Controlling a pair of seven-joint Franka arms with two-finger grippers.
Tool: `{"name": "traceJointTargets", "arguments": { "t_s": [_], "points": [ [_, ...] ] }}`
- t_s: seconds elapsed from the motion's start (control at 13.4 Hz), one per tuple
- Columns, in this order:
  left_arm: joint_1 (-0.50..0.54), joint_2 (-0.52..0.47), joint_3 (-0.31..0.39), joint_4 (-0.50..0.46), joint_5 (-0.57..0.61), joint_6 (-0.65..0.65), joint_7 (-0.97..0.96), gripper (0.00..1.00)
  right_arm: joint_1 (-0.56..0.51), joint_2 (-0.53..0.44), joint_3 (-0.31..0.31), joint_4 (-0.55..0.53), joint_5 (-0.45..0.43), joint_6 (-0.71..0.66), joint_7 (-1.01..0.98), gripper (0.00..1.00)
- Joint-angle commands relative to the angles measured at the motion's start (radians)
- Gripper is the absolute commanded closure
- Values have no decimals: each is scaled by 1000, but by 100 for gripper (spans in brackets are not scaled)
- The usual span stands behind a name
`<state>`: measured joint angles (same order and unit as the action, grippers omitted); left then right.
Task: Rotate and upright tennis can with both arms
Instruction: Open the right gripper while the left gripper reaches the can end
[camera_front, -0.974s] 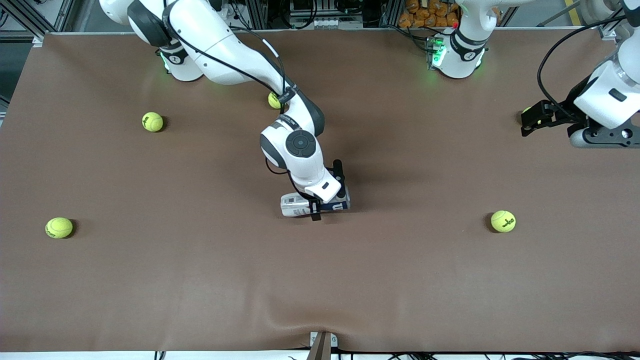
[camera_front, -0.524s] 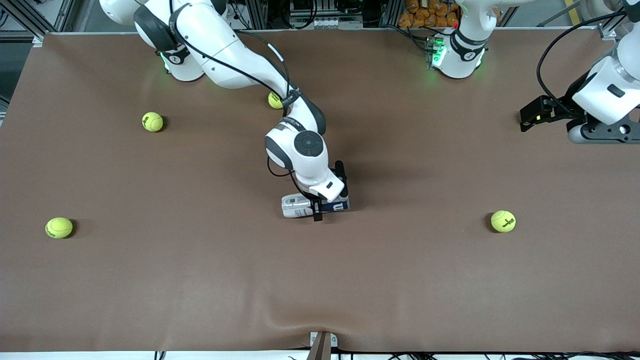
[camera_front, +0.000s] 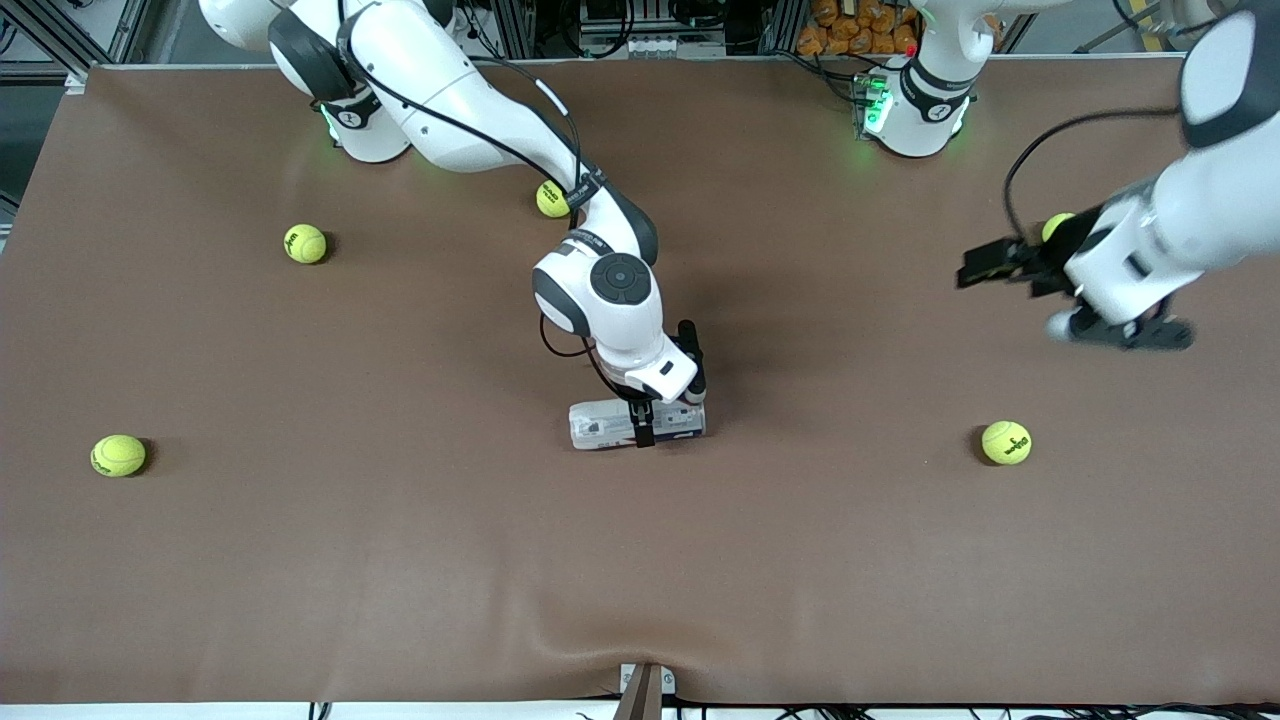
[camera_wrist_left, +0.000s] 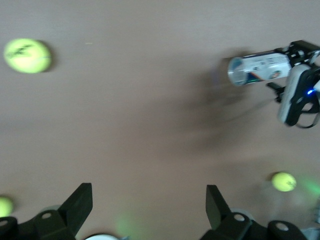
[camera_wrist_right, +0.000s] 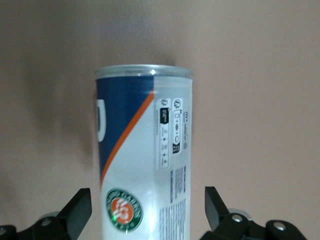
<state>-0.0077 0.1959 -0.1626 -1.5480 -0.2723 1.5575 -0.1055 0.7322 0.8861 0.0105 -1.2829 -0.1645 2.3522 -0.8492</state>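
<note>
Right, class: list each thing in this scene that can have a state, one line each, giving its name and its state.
tennis can: lying on its side on the table, between the right gripper's fingers, not gripped.
right gripper: open, astride the can.
left gripper: open, empty, in the air over the table toward the left arm's end.
tennis balls: loose on the table, untouched.

I count one tennis can (camera_front: 636, 424) lying on its side between the right gripper's (camera_front: 642, 428) spread fingers. I count five tennis balls: one (camera_front: 1006, 442) below the left gripper (camera_front: 975, 272), one (camera_front: 1057, 226) beside that gripper, one (camera_front: 551, 199) by the right arm's forearm, and two (camera_front: 304, 243) (camera_front: 118, 455) well apart from both. I count two arms.
</note>
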Motion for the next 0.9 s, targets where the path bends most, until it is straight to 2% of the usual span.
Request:
{"name": "traceJointTargets", "arguments": {
  "t_s": [0.0,0.37,0.52,0.67,0.82],
  "points": [
    [-32,130,-3,25,-120,97,-23,0,6,-71,23,-15,-6,-88,27,0],
    [-51,322,-3,25,-387,255,-13,0,-11,-165,23,-15,77,-235,160,0],
    [-70,402,-3,28,-471,335,0,0,-52,-203,19,-16,77,-266,232,0],
    [-127,450,-3,25,-618,445,0,0,-115,-228,19,-21,77,-298,271,0],
    [-162,488,-2,20,-724,490,0,0,-172,-254,14,-32,76,-301,335,0]
  ]
}}
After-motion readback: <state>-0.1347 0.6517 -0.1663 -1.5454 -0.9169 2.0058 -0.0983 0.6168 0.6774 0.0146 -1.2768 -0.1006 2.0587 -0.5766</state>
